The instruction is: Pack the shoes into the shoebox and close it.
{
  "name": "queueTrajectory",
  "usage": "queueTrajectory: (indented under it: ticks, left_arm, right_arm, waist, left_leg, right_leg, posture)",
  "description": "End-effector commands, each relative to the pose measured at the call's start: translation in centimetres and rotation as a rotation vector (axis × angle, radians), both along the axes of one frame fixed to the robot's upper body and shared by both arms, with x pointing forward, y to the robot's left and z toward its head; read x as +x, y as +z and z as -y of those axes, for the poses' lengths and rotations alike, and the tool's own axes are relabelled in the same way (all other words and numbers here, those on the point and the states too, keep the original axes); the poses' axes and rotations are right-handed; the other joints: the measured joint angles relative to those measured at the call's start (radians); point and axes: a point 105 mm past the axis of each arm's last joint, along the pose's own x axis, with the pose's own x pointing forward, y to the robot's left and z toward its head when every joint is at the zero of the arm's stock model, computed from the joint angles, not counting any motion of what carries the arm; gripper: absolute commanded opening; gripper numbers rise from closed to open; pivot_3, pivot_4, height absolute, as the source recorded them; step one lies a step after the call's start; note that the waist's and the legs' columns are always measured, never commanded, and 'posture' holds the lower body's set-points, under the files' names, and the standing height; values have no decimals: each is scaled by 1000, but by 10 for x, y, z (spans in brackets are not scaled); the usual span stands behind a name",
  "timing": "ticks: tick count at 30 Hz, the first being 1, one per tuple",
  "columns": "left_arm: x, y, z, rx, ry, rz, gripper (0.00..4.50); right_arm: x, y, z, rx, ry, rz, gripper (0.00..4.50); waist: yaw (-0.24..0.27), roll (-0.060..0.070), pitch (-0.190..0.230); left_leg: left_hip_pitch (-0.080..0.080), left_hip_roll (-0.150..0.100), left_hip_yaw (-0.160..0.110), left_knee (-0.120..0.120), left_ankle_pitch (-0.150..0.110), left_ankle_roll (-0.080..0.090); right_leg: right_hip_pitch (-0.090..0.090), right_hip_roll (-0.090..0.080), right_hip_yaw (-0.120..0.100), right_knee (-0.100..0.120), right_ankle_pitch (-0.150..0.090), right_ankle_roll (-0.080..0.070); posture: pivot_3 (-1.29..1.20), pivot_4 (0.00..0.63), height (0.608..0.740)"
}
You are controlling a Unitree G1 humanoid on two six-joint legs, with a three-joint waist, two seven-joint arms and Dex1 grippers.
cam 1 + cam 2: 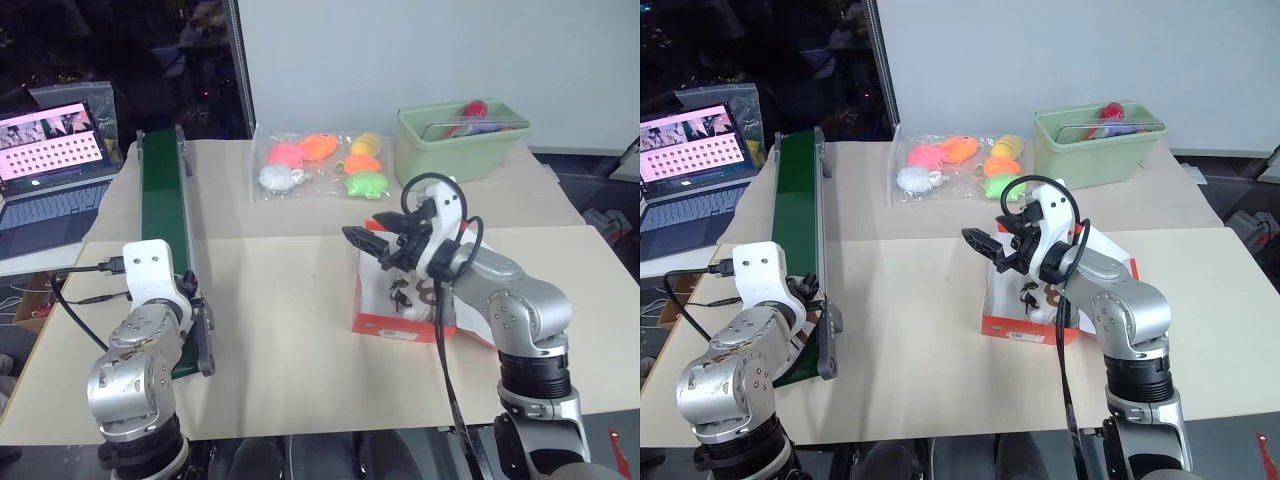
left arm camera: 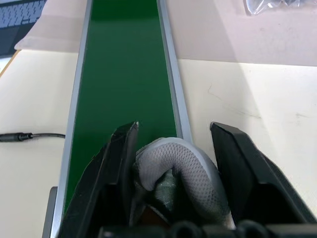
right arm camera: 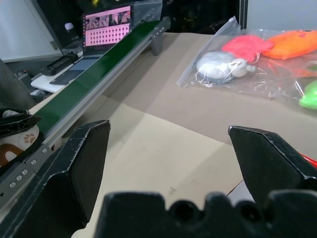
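The left gripper (image 2: pixel 173 163) sits low over the near end of the green conveyor belt (image 1: pixel 160 200), its two black fingers partly closed around the grey mesh heel of a sneaker (image 2: pixel 185 176); one finger presses the shoe's side, the other stands slightly off it, so the hold looks only half made. The right gripper (image 1: pixel 375 243) hangs over the orange-red shoebox (image 1: pixel 400 310) with its jaws spread wide and nothing between them. The box rests on the tan table (image 1: pixel 280 330), well apart from the belt, and dark laces show against white inside it.

Judging from this, the step in hand is picking a shoe off the belt. The next move calls for firming the grip, lifting clear of the belt's rail, and carrying the shoe across to the box. The right arm may need to give way.

No brand or writing is legible on the box. The laptop (image 1: pixel 55 165) screen shows a grid too small to read.
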Motion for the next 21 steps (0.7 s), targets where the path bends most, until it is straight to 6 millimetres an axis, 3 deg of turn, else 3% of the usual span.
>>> queueTrajectory:
  ticks: [1, 4, 13, 16, 21]
  left_arm:
    - [-5, -33, 0, -53, 19, -147, 716]
    - [-2, -30, 1, -56, 23, -137, 214]
    - [4, -21, 2, -52, 38, -111, 109]
    - [16, 11, 3, 42, 24, 26, 109]
    - [37, 104, 24, 281, -90, 403, 109]
  right_arm:
    - [1, 21, 3, 36, -7, 66, 4500]
    - [3, 23, 5, 43, -24, 71, 4500]
    - [8, 28, 8, 58, -56, 78, 4500]
    - [10, 30, 7, 68, -59, 80, 4500]
    - [13, 31, 3, 72, -62, 79, 4500]
  waist:
    - [1, 0, 0]
    - [5, 0, 0]
    - [6, 0, 0]
    - [8, 0, 0]
    - [21, -7, 4]
  left_leg:
    - [1, -1, 0, 0, 0, 0]
    - [1, -1, 0, 0, 0, 0]
    - [2, -9, -9, 0, 0, 0]
    - [3, -10, -11, 0, 0, 0]
    - [-3, -10, -17, 1, 1, 0]
  right_leg:
    - [0, 0, 1, 0, 0, 0]
    - [0, 0, 2, 1, 0, 0]
    - [0, 0, 5, 3, 0, 0]
    - [0, 0, 5, 3, 0, 0]
    - [-3, 5, 7, 3, 1, -1]
  posture:
    - [0, 150, 729]
    - [0, 150, 729]
    - [0, 150, 729]
    - [0, 150, 729]
    - [0, 150, 729]
